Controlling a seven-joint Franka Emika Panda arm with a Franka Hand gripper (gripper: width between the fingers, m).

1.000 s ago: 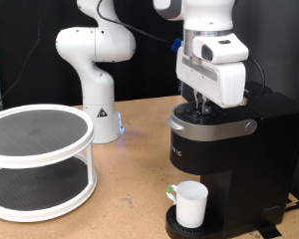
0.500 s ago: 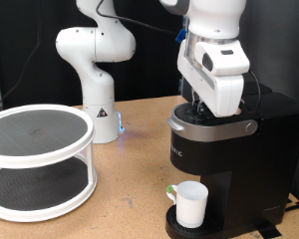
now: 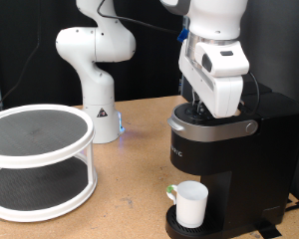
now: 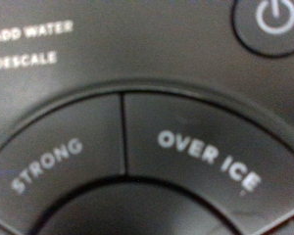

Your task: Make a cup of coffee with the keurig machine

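The black keurig machine (image 3: pixel 239 149) stands at the exterior view's right with its silver-grey lid handle (image 3: pixel 215 126) down. The white cup (image 3: pixel 191 204) sits on its drip tray under the spout, handle to the left. My gripper (image 3: pixel 198 108) points down onto the machine's top, fingers close together and holding nothing. The wrist view is filled by the button panel (image 4: pixel 147 147), very close, with "STRONG" (image 4: pixel 47 164), "OVER ICE" (image 4: pixel 206 159) and a power button (image 4: pixel 271 20). No fingers show there.
A white two-tier round rack (image 3: pixel 40 159) stands at the exterior view's left on the brown table (image 3: pixel 130 189). A second white robot arm (image 3: pixel 98 70) stands behind, near the middle.
Between one second and half a second ago my hand tilted and shifted slightly right over the machine's top. Since then it has held still. The cup has not moved.
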